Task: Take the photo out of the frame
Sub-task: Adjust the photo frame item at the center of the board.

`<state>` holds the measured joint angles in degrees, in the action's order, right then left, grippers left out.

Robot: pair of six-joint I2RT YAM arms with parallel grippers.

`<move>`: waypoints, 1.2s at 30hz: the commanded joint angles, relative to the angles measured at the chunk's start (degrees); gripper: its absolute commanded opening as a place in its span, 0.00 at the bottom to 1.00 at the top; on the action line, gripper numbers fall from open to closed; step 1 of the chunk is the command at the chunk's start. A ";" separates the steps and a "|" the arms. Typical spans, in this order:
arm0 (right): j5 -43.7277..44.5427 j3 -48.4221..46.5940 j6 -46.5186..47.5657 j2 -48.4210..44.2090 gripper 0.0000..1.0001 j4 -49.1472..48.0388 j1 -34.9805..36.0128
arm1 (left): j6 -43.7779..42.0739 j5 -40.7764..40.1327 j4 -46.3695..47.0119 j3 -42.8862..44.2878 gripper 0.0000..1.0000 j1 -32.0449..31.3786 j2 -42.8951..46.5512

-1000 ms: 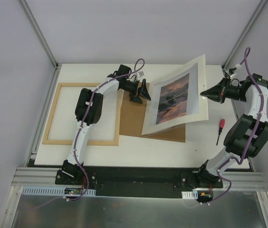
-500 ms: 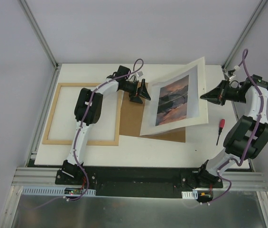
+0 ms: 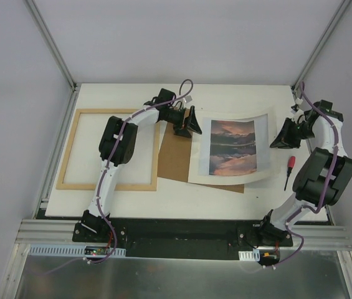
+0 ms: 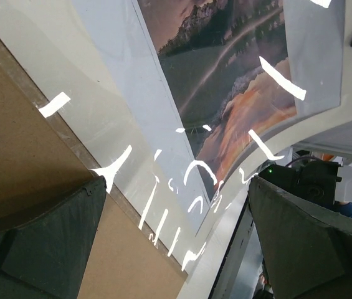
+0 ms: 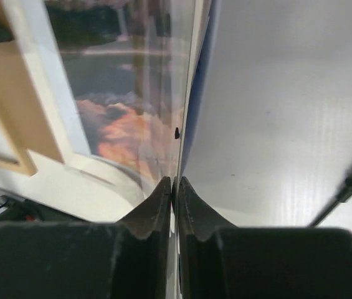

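One white table point(image 3: 225, 93) carried everything, with two arms bolted along its near edge. Along the table's left edge lay the frame point(image 3: 101, 113), flat, its thin light-wood rails enclosing only bare white tabletop. The left arm reached over the frame's right rail.

Just beside that rail, towards the middle of the table, a brown board point(image 3: 176, 159) lay flat. Its right part was covered by the photo point(image 3: 232, 147). The photo was out of the frame and well apart from it, picture side up, and lay between the table's centre and its right edge. It showed orange-pink mountains mirrored in water inside a wide pale border. A strip of the board showed past the photo's near edge. The photo's left side rested on the board, while its right side curved upward off the table. The left wrist view showed bright glints across its glossy surface.

Over the board's far edge, near the photo's far left corner, hung the left gripper point(image 3: 187, 126). Its fingers were spread wide with nothing between them. The right gripper point(image 5: 176, 182) sat at the photo's raised right edge. Its fingers were pressed almost together, and the thin edge of the sheet ran into the slit between them.

Near the table's right edge, beside the right arm, lay a screwdriver point(image 3: 288, 173) with a red handle, apart from the photo.
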<state>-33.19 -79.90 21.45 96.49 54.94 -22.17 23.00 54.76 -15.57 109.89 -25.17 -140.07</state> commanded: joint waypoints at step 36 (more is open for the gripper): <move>17.54 7.65 -2.03 7.49 0.31 -14.07 3.19 | -2.61 -4.40 -1.39 -12.41 0.99 -3.40 3.31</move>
<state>-15.33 -72.36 19.99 103.98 41.10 -20.32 22.98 55.02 -12.27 100.40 -26.81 -135.02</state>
